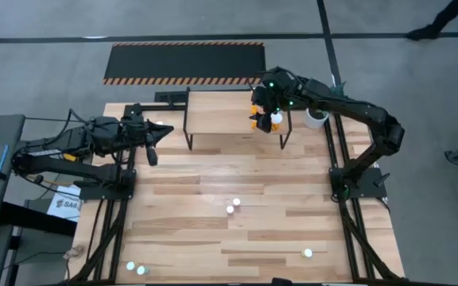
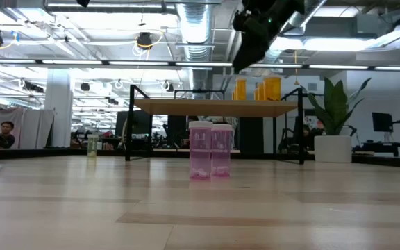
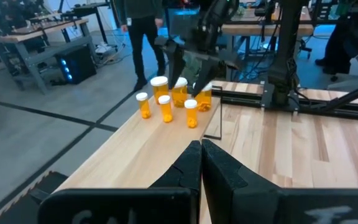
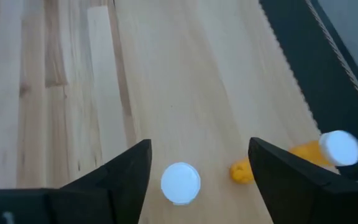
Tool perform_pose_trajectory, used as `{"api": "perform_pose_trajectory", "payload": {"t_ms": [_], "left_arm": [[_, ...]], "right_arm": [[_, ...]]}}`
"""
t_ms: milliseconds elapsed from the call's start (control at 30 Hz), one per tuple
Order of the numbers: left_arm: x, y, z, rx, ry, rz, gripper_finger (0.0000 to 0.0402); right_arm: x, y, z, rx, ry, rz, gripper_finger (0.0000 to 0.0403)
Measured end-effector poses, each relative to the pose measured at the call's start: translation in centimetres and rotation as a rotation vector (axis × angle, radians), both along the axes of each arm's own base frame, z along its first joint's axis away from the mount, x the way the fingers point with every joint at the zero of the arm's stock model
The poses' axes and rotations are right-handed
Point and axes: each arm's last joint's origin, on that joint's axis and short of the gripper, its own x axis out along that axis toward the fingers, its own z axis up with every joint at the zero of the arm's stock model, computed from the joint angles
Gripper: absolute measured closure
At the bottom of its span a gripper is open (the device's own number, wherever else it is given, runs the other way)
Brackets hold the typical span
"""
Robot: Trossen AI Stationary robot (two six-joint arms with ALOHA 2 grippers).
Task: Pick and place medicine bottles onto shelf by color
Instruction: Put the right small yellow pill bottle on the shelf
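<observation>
My right claw (image 4: 199, 163) hangs wide open, holding nothing, right over the orange bottles (image 3: 166, 107) bunched at the right end of the shelf (image 1: 221, 113). Left claw (image 3: 201, 163) sits pinched shut at the table's left edge. Two pink bottles (image 2: 210, 150) stand mid-table. Can't read any labels.

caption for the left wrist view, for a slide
Right gripper open above orange bottles on the shelf.

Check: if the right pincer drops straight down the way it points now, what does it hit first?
Probably the white-capped orange bottle standing on the shelf, directly between the open fingers of the right pincer. Other orange bottles sit just to one side. Depth is unclear from the wrist view.
</observation>
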Motion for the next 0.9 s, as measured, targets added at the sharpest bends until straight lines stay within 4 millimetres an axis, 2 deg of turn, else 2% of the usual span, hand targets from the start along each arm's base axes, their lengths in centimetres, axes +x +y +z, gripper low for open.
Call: {"api": "perform_pose_trajectory", "payload": {"t_ms": [233,367,467,667,767,900], "left_arm": [[-0.3,0.0,-1.0,-0.064,0.085,0.017,0.0401],[-0.6,-0.1,-1.8,-0.143,0.137,0.026,0.0401],[-0.6,-0.2,-2.0,-0.179,0.160,-0.013,0.0401],[-0.3,-0.5,-2.6,-0.154,0.246,-0.141,0.0401],[-0.2,-0.6,-3.0,-0.173,0.294,-0.165,0.0401],[0.1,-1.0,-3.7,-0.241,0.371,-0.264,0.0398]], "right_arm": [[-0.4,1.7,4.5,-0.002,-0.025,0.037,0.0106],[-1.0,3.7,6.5,0.055,0.001,0.054,0.0106],[-1.4,5.8,7.6,0.169,0.021,0.070,0.0106],[-1.8,11.4,7.2,0.527,0.181,0.095,0.0106],[-2.1,14.6,6.9,0.609,0.282,0.061,0.0106],[-2.0,18.7,6.9,0.660,0.320,0.054,0.0106]]}}
